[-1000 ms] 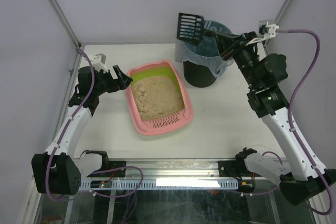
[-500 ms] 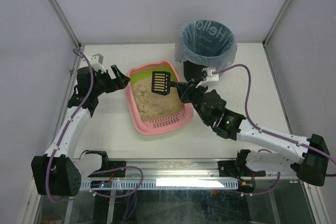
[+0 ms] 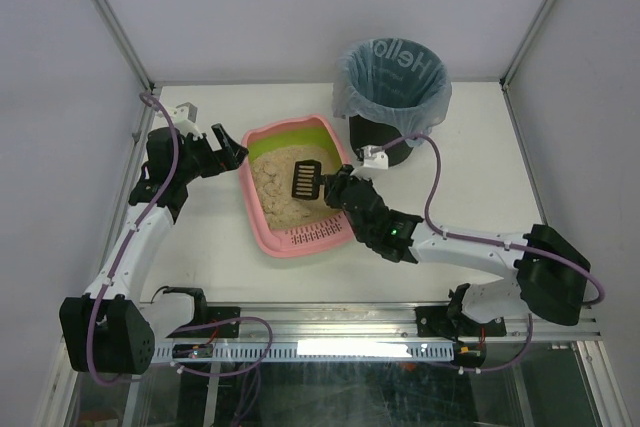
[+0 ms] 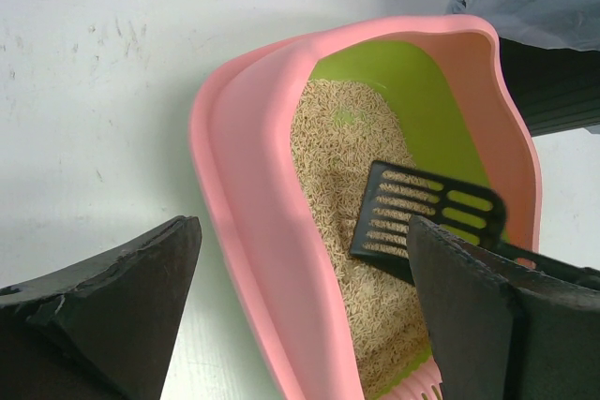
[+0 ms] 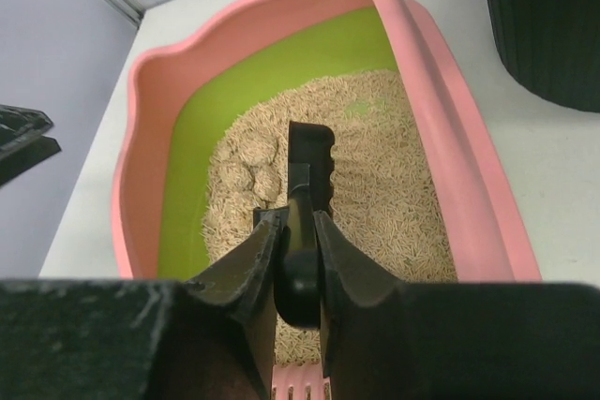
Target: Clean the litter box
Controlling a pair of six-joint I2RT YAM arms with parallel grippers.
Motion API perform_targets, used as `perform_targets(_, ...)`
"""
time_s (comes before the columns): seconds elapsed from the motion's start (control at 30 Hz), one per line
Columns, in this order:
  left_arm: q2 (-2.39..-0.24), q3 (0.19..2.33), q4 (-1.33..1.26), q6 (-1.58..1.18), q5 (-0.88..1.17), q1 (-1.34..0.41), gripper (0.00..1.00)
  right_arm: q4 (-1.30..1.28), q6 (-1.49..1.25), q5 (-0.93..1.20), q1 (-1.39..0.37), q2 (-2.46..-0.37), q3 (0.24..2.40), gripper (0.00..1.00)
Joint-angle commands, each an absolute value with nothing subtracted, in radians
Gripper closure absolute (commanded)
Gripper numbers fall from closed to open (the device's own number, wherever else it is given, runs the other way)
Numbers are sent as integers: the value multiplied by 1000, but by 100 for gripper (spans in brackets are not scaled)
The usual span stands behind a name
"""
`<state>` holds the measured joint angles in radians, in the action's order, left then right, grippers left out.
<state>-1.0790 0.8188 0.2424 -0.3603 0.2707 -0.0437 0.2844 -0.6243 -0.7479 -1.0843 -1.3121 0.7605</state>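
Right gripper [image 5: 298, 222] clamped the handle of the black slotted scoop [image 5: 310, 152], blade over the litter box [image 5: 141, 138]; left gripper [image 3: 233, 146] stood wide open, empty.

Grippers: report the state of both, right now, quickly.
Left gripper: open, holding nothing, next to the litter box.
Right gripper: fingers shut on the handle of the black scoop, over the litter.
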Motion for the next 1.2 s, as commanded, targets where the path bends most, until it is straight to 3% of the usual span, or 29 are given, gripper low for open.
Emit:
perform_targets(0.0,-1072,841,213,-374,297,-35,5,316,-715,-740,-1090,-1354,807,75)
perform_targets(0.27,-1069,839,213,-368,296,-35,4,224,-728,-753,-1092,-1321,788,66)
perform_targets(0.37,-1071,841,212,-366,299,-35,3,157,-699,-778,-1093,-1274,780,49)
perform_targets(0.5,-1072,843,212,-367,298,-35,2,74,-663,-796,-1093,-1179,757,40)
perform_targets(0.7,-1063,845,205,-362,299,-34,1,-6,-556,-786,-1093,-1002,704,37)
perform_targets(0.9,-1027,858,190,-310,225,-102,1,-48,-273,-702,-1091,-832,687,35)
perform_targets(1.07,-951,865,226,-213,31,-303,1,-185,-210,-722,-1083,-721,735,4)
perform_targets(1.17,-864,846,243,-225,27,-312,1,-361,-285,-695,-1021,-733,814,0)
